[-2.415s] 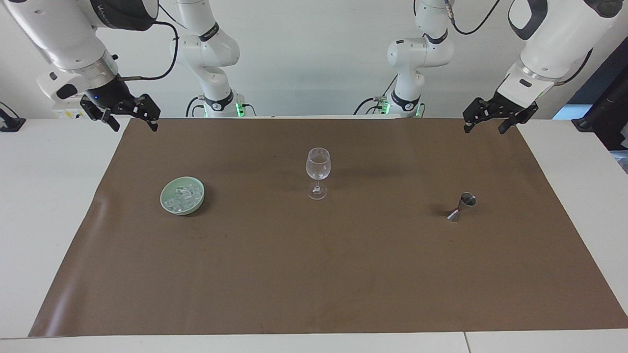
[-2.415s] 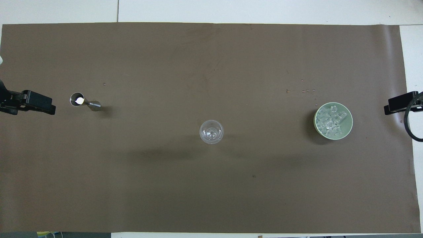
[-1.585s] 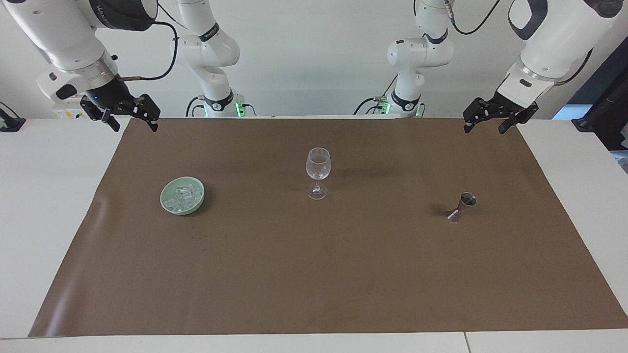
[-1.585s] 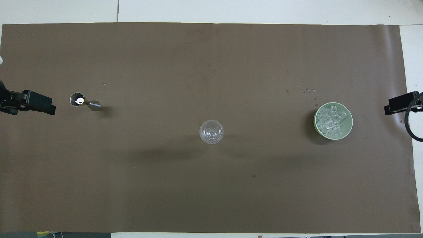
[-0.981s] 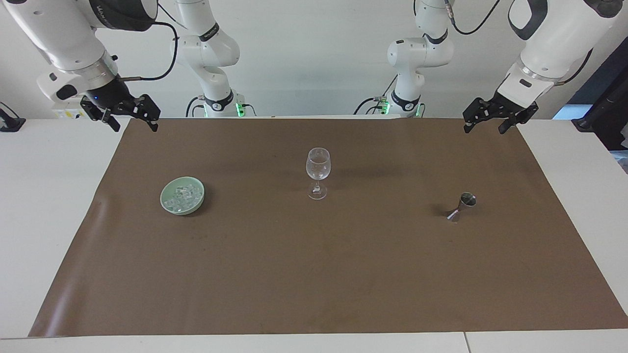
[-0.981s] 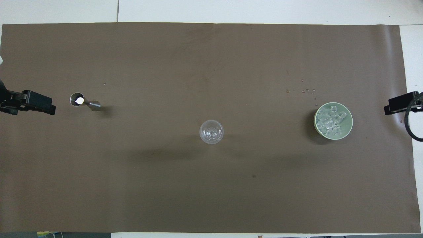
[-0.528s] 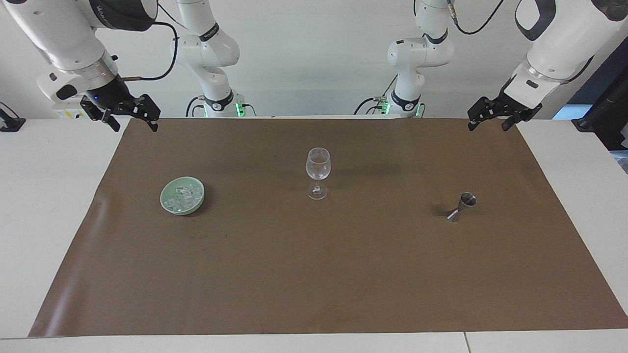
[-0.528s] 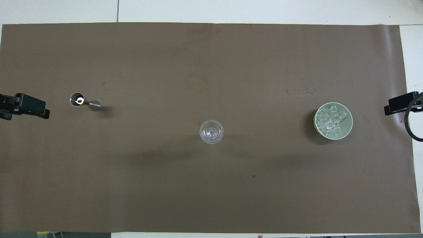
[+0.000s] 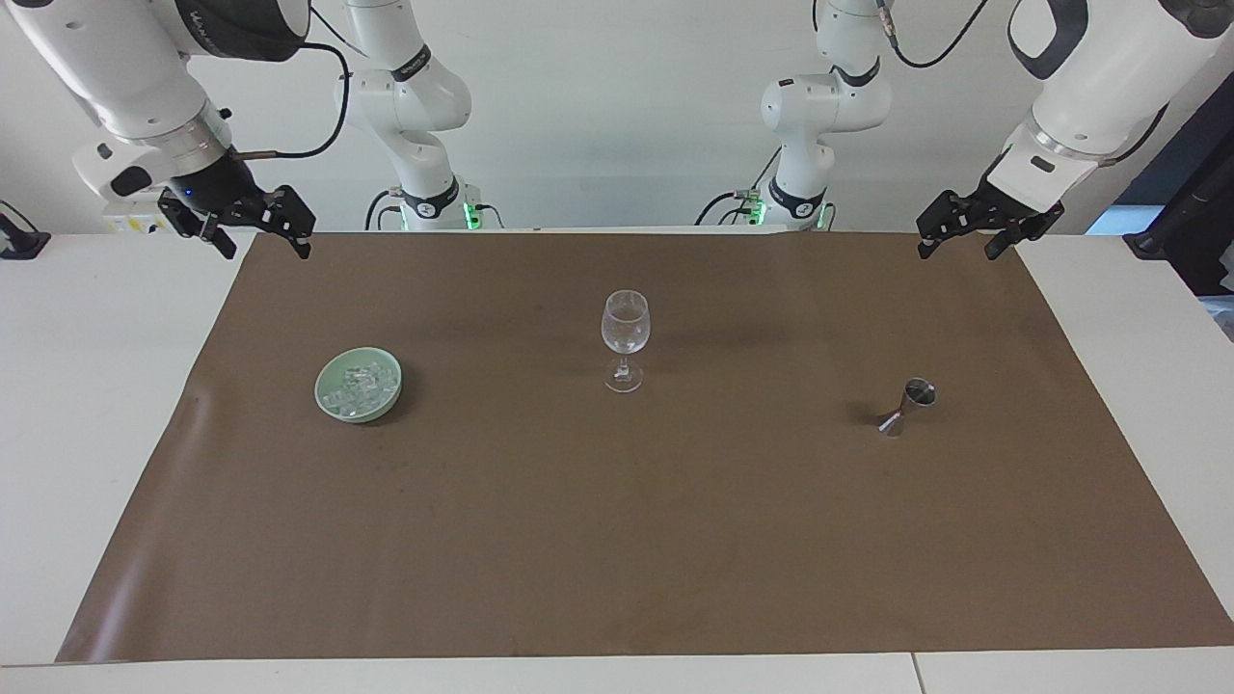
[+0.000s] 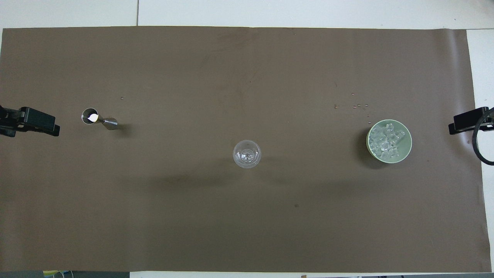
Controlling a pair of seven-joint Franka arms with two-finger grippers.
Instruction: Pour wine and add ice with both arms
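The left gripper [image 9: 955,245] and right gripper [image 9: 260,240] hang spread wide and empty by the brown mat's [image 9: 617,540] 2 short ends. On the mat, the ice [image 9: 360,389] fills a green bowl [image 9: 329,403] toward the right arm's end, before a pale wall [image 9: 617,106].

A white table [image 9: 87,386] fills most of the frame, covered nearly edge to edge by a brown mat [image 9: 617,540]. A plain pale wall [image 9: 617,106] spans the top of the facing view under even light, with a dark stand [image 9: 1191,231] at upper right.
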